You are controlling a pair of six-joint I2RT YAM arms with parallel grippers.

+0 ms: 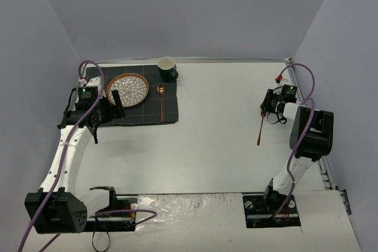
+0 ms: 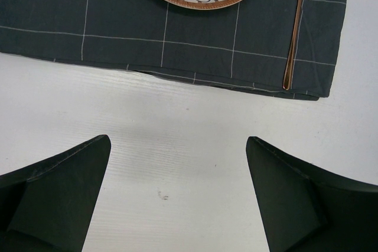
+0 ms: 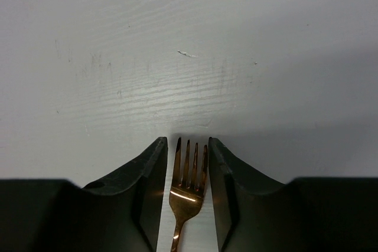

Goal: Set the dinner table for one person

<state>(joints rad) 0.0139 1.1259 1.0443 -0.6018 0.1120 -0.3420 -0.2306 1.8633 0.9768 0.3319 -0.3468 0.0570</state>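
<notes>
Copper-coloured tines of a fork (image 3: 188,175) sit right between the fingers of my right gripper (image 3: 188,143), whose jaws stand narrow and flank the fork's head on both sides. Whether the pads actually press on it I cannot tell from the wrist view. From above, the rest of the fork runs out of the right gripper (image 1: 267,107) towards me and lies along the white dinner table (image 1: 212,146), on its right side. That tabletop lies directly beneath both claws and fills the whole work area. My left gripper (image 2: 178,146) is spread wide with nothing in it, over bare table just on my side of the dark checked mat (image 2: 118,22). The mat lies on the table's far left part. On it are a petal-patterned plate (image 1: 127,89) with a brown rim, a copper spoon (image 1: 161,101) just to the plate's right, and a dark green cup (image 1: 167,69) at the far right corner. The cup's inside shows pale, and I cannot make out any contents.
</notes>
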